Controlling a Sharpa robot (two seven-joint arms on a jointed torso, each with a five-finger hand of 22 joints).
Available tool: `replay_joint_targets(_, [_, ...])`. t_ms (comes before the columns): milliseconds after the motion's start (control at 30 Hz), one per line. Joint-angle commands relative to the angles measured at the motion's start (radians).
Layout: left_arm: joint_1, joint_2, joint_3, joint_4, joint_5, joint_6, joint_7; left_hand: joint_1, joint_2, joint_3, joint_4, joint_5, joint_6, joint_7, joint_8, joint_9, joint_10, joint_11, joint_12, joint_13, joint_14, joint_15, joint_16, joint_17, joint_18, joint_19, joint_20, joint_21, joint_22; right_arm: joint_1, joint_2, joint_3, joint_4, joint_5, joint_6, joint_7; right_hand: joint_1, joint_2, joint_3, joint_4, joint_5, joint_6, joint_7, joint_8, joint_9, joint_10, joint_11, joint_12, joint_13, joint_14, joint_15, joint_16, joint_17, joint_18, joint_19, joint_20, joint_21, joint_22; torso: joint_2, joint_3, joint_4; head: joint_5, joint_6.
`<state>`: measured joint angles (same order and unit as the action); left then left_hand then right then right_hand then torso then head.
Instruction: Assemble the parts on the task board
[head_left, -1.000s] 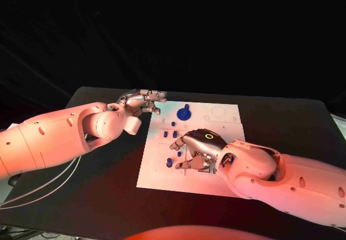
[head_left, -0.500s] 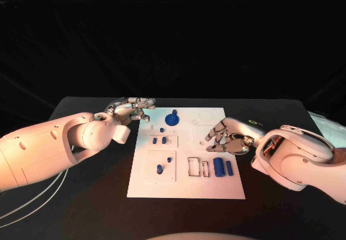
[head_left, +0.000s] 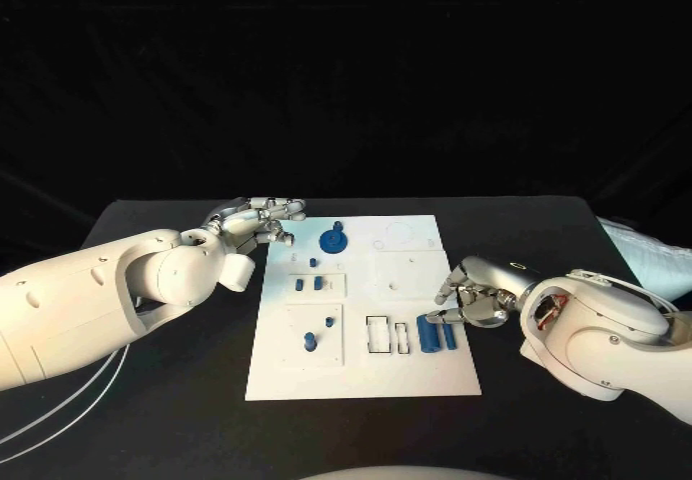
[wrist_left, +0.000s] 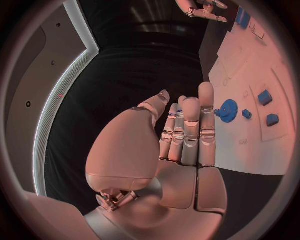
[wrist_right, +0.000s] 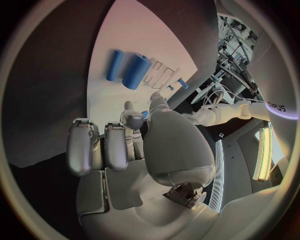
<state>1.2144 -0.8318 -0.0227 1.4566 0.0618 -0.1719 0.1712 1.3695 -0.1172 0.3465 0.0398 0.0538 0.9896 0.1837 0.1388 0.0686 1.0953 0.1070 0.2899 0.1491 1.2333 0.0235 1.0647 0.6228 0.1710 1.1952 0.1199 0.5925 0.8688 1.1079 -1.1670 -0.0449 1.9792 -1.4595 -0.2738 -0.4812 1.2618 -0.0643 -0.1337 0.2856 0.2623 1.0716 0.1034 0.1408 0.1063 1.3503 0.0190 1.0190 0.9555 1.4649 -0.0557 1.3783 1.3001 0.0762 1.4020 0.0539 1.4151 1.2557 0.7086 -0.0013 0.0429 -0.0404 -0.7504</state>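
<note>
R hand (head_left: 469, 297) has pulled back off the task board (head_left: 361, 385) to its right edge, fingers curled, holding nothing. L hand (head_left: 260, 222) hangs at the far-left corner, fingers together, also w/o a part. Blue cylinders (head_left: 437, 333) lie near-right; gear (head_left: 333, 240) far. Looks like regrouping for the next pick.

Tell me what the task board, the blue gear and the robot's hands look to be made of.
Task board: likely matte white plastic or painted sheet; flat, no glare. Blue gear: probably moulded plastic; uniform saturated colour. Left hand and right hand: seemingly metal or metallised plastic; silvery sheen.
</note>
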Motion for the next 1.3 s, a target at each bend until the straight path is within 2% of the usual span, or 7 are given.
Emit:
replay_joint_targets(33, [0.0,0.001,0.001,0.003,0.002,0.009,0.011,0.004,0.002,-0.007,0.001,0.004,-0.004,0.0,0.005,0.0,-0.007,-0.002,0.006,0.001,-0.005,-0.001,0.0,-0.001,0.012,0.003,0.003,-0.004,-0.002,-0.008,0.005,-0.001,0.001,-0.03,0.039,-0.083,-0.016,0.009,-0.021,0.002,0.012,-0.009,0.001,0.01,0.004,0.01,0.003,0.063,0.079,0.065,0.006,0.023,0.034,-0.009,0.006,0.005,0.008,0.007,0.0,-0.0011,0.0005,-0.001,-0.001])
replay_joint_targets(167, [0.0,0.0,0.001,0.002,0.002,0.008,0.011,0.003,0.003,-0.008,0.003,0.004,-0.004,0.001,0.005,0.0,-0.007,-0.001,0.007,0.002,-0.005,-0.001,0.0,-0.002,0.012,0.003,0.003,-0.004,-0.002,-0.02,0.016,-0.002,-0.005,-0.036,0.051,-0.092,-0.025,0.016,-0.036,0.005,0.013,-0.012,0.001,0.018,0.009,0.011,0.004,0.096,0.126,0.066,0.008,0.034,0.05,-0.009,0.007,0.006,0.011,0.011,0.001,-0.0009,-0.0009,0.002,-0.002])
replay_joint_targets(400, [0.0,0.0,0.0,0.002,0.002,0.009,0.01,0.003,0.003,-0.008,0.003,0.004,-0.004,0.001,0.005,0.0,-0.007,-0.001,0.007,0.002,-0.005,-0.001,0.0,-0.002,0.012,0.003,0.003,-0.004,-0.002,-0.038,0.039,-0.002,-0.016,-0.054,0.057,-0.098,-0.033,0.023,-0.046,0.006,0.013,-0.013,0.001,0.024,0.013,0.011,0.004,0.107,0.146,0.065,0.008,0.037,0.054,-0.01,0.007,0.007,0.013,0.014,0.0,-0.0012,0.003,0.003,-0.005])
replay_joint_targets(867, [-0.001,-0.002,0.0,0.002,0.002,0.014,0.006,0.003,0.003,-0.008,0.003,0.004,-0.004,0.001,0.005,0.0,-0.007,-0.001,0.007,0.002,-0.005,-0.001,0.0,-0.002,0.012,0.003,0.003,-0.004,-0.002,-0.065,0.089,-0.002,-0.053,-0.09,0.076,-0.1,-0.028,0.034,-0.05,0.003,0.021,-0.011,0.0,0.031,0.017,0.008,0.003,0.112,0.158,0.065,0.008,0.037,0.056,-0.009,0.006,0.007,0.014,0.014,0.001,-0.0028,0.0042,0.006,-0.011])
replay_joint_targets(1067, [-0.001,-0.002,0.0,0.001,0.002,0.016,0.003,0.003,0.003,-0.008,0.003,0.004,-0.004,0.001,0.005,0.0,-0.007,-0.001,0.007,0.002,-0.005,-0.001,0.0,-0.002,0.012,0.003,0.003,-0.004,-0.002,-0.08,0.11,-0.002,-0.071,-0.116,0.096,-0.102,-0.011,0.037,-0.052,0.0,0.022,-0.009,-0.002,0.037,0.02,0.008,0.002,0.116,0.169,0.064,0.007,0.038,0.058,-0.009,0.006,0.007,0.014,0.015,0.0,-0.0035,0.006,0.008,-0.008])
replay_joint_targets(1200, [-0.001,-0.001,-0.001,-0.002,0.002,0.016,0.001,0.003,0.003,-0.008,0.003,0.004,-0.004,0.001,0.005,0.0,-0.007,-0.001,0.007,0.002,-0.005,-0.001,0.0,-0.002,0.012,0.003,0.003,-0.004,-0.002,-0.085,0.116,-0.002,-0.076,-0.136,0.092,-0.104,0.008,0.046,-0.052,-0.002,0.024,-0.004,-0.004,0.044,0.024,0.016,0.0,0.132,0.192,0.065,0.006,0.041,0.063,-0.009,0.006,0.006,0.015,0.016,-0.001,-0.0036,0.0067,0.009,-0.005])
replay_joint_targets(1300, [-0.001,-0.001,-0.002,-0.003,0.002,0.019,0.0,0.003,0.003,-0.008,0.003,0.004,-0.004,0.001,0.005,0.0,-0.007,-0.001,0.007,0.002,-0.005,-0.001,0.0,-0.002,0.012,0.003,0.003,-0.004,-0.002,-0.087,0.118,-0.002,-0.08,-0.144,0.07,-0.106,0.027,0.062,-0.049,-0.004,0.045,0.001,-0.006,0.051,0.028,0.03,-0.002,0.159,0.223,0.068,0.004,0.053,0.08,-0.011,0.009,0.004,0.018,0.022,-0.002,-0.0048,0.0061,0.009,-0.005])
